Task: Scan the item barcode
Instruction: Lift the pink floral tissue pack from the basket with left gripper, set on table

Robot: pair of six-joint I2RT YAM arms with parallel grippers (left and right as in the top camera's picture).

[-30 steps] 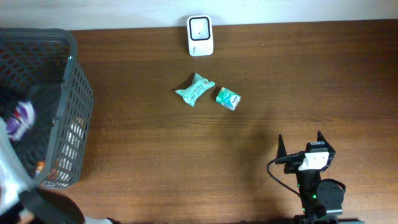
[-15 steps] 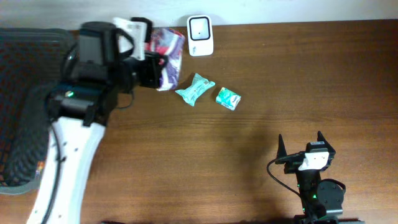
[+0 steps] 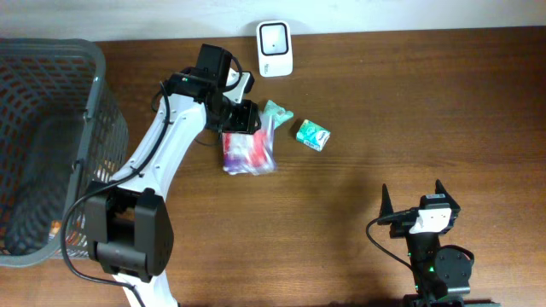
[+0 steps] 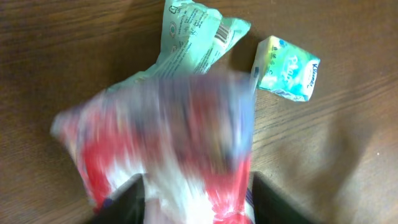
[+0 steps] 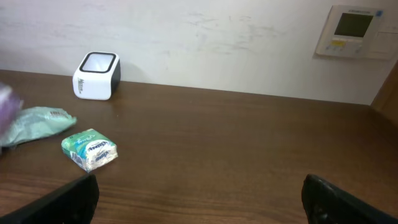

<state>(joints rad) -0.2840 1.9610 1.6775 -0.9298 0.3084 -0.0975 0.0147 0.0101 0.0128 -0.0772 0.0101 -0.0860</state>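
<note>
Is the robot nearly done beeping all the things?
Partway, it seems. A green pouch and a tissue pack already lie on the table near the scanner, likely done. The left fingers are at a red-and-white bag beside them, just let go. Something colourful shows low in the basket, so more may be left.

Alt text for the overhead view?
The left gripper hangs over a red, white and purple plastic packet mid-table, beside a mint-green pouch and small green tissue pack. White box-shaped scanner at the far edge, dark mesh basket left, right gripper open.
</note>
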